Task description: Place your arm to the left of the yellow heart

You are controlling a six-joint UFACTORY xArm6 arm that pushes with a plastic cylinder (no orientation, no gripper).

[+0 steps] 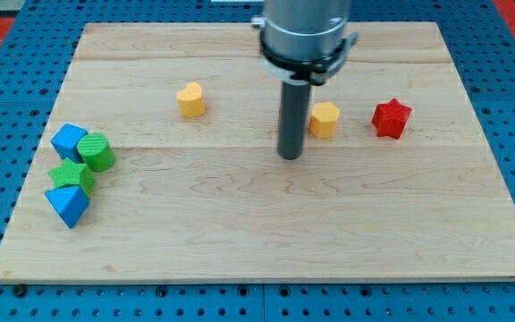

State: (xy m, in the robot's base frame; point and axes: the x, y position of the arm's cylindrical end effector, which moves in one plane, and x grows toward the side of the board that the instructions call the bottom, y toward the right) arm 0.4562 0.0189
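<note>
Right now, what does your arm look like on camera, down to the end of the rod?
A wide silver-grey metal cylinder with a black clamp ring beneath it, then a straight dark grey rod ending at my tip. No cables or markings show.

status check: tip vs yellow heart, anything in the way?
My tip down on the wooden board, beside the yellow hexagonal block. Yellow heart block sits off to the view's left of my tip, apart. Not yet on its left side. Path between clear.

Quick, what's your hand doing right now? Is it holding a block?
No hand, just a rod: my tip holds nothing, left of the yellow hexagon block, right of the yellow heart.
</note>
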